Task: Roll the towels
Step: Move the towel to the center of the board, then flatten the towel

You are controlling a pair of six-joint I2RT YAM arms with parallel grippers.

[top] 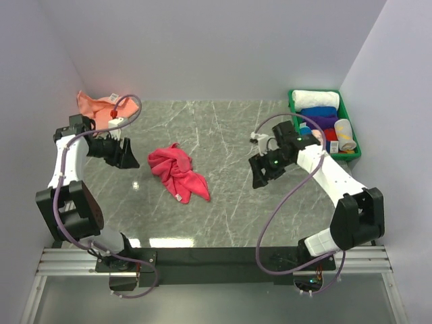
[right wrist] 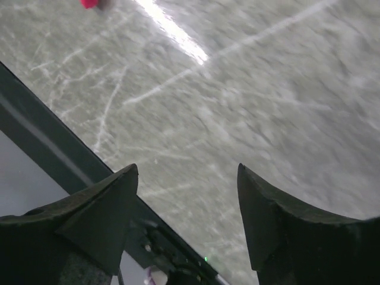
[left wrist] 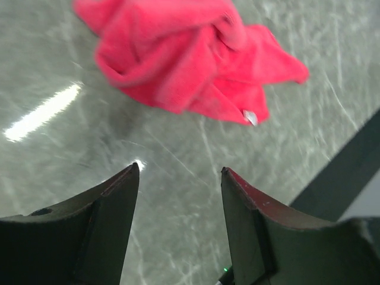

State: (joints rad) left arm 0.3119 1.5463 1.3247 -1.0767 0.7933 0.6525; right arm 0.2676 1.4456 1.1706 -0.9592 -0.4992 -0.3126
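Top camera: the crumpled pink towel sits mid-surface between the arms, its heap running diagonally with a corner trailing toward the near right. The left hand looks a bit closer to it than the right hand, while an orange towel lies in the far left corner and rolled towels fill the green tray far right. Left wrist cam shows that hand spread and empty, with the pink towel straight ahead and not touching. Right wrist cam shows the other hand fairly wide and empty too, over bare surface.
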